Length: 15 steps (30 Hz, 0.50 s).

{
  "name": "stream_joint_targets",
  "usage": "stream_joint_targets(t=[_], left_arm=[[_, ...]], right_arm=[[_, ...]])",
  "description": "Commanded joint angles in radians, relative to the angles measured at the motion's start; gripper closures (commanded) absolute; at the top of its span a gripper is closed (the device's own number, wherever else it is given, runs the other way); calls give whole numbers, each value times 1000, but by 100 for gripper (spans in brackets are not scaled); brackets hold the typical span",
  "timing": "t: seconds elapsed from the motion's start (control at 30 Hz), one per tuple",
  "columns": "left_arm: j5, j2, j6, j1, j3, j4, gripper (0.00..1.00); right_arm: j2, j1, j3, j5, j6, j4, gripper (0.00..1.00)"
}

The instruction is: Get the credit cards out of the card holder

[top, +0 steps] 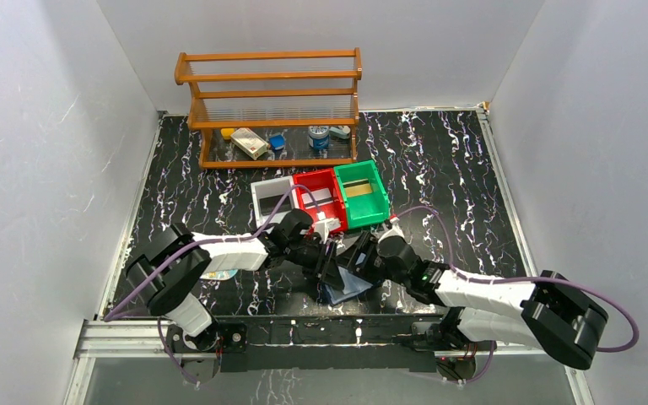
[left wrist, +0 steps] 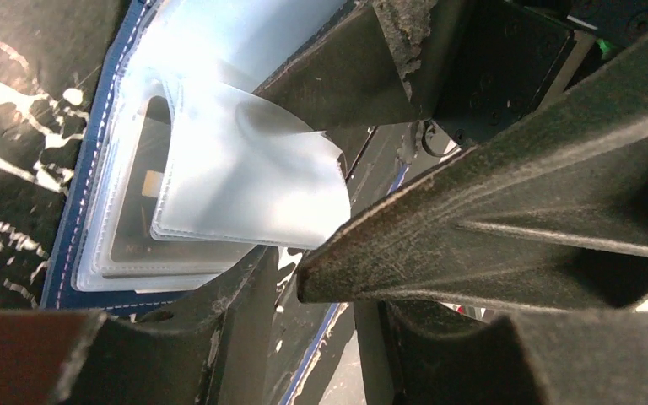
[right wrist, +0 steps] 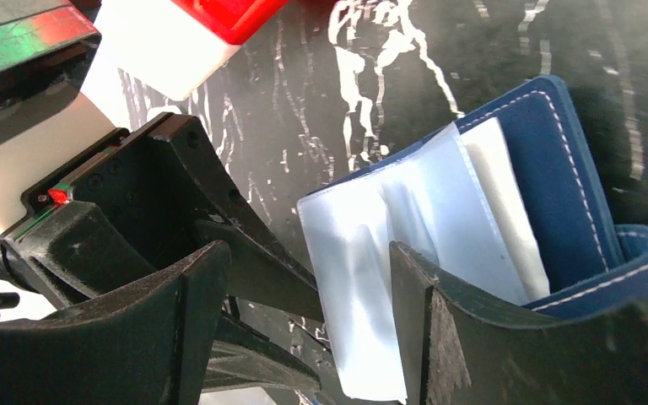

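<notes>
The navy card holder [top: 350, 288] lies open on the marble table between both arms. Its clear plastic sleeves [left wrist: 245, 181] fan upward. A dark credit card [left wrist: 135, 232] with a chip sits inside a lower sleeve. My left gripper [left wrist: 283, 270] [top: 327, 266] is partly open beside a dark, blue-edged cover of the holder. In the right wrist view, my right gripper [right wrist: 308, 253] [top: 364, 260] stands open, with one loose clear sleeve [right wrist: 363, 278] hanging between its fingers. The holder's other navy cover [right wrist: 557, 160] stands up beside it.
White [top: 272, 201], red [top: 321, 196] and green [top: 363, 192] bins stand just behind the grippers. A wooden rack [top: 270, 105] with small items is at the back. A white oval packet [top: 219, 274] lies under the left arm. White walls enclose the table.
</notes>
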Motion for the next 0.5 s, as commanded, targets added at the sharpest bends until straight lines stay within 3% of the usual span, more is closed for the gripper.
stream_joint_targets(t=[0.0, 0.47], left_arm=[[-2, 33, -19, -25, 75, 88, 64], [-20, 126, -24, -46, 183, 109, 61]], right_arm=[[-68, 5, -3, 65, 36, -76, 22], [-234, 6, 2, 188, 40, -294, 18]])
